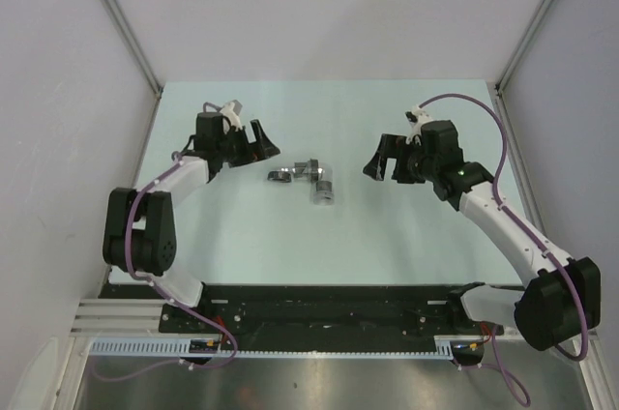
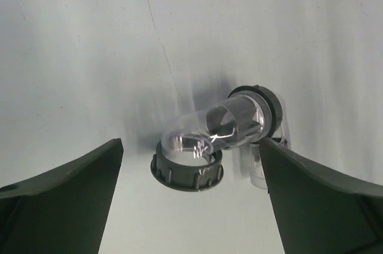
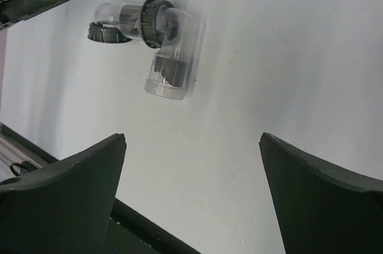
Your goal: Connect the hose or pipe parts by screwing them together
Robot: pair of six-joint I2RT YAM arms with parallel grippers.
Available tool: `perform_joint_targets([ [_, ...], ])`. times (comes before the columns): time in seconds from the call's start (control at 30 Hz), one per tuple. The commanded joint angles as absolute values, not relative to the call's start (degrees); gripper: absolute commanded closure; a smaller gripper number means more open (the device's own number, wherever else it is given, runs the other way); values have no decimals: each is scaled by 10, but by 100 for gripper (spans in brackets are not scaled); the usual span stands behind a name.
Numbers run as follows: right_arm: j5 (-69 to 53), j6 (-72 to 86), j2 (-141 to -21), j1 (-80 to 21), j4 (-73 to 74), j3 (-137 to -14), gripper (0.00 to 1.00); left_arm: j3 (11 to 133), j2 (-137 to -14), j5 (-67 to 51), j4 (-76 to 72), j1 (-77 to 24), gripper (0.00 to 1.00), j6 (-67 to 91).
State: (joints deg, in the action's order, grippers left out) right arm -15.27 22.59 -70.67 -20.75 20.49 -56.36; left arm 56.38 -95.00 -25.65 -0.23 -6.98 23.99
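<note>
Pale table (image 1: 387,236) between grey walls (image 1: 58,91): left gripper (image 1: 248,147) and right gripper (image 1: 387,162) both gape wide and empty, flanking the joined pipe parts (image 1: 308,178) lying mid-table. Clear, rigid and likely light and slick, they seem best pinched at a ribbed dark collar (image 2: 187,173); thread seating is unreadable.

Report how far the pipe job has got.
Done: the pipe parts lie on the table joined as one bent piece, with a dark collar at the joint. In hand: nothing; the left arm and right arm hold their jaws open, clear of it. Left: probably only backing away, though how tight the thread is cannot be told.
</note>
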Motion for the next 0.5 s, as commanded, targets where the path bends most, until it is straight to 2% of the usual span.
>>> perform_joint_targets([
  [0.0,-110,220,-662,-205,233,-585,0,587,-872,-236,56,-70,0,195],
  [0.17,-98,243,-622,-205,234,-585,0,554,-779,-269,59,-98,0,184],
  [0.47,-95,260,-584,-209,240,-585,0,499,-576,-249,51,-206,0,167],
])
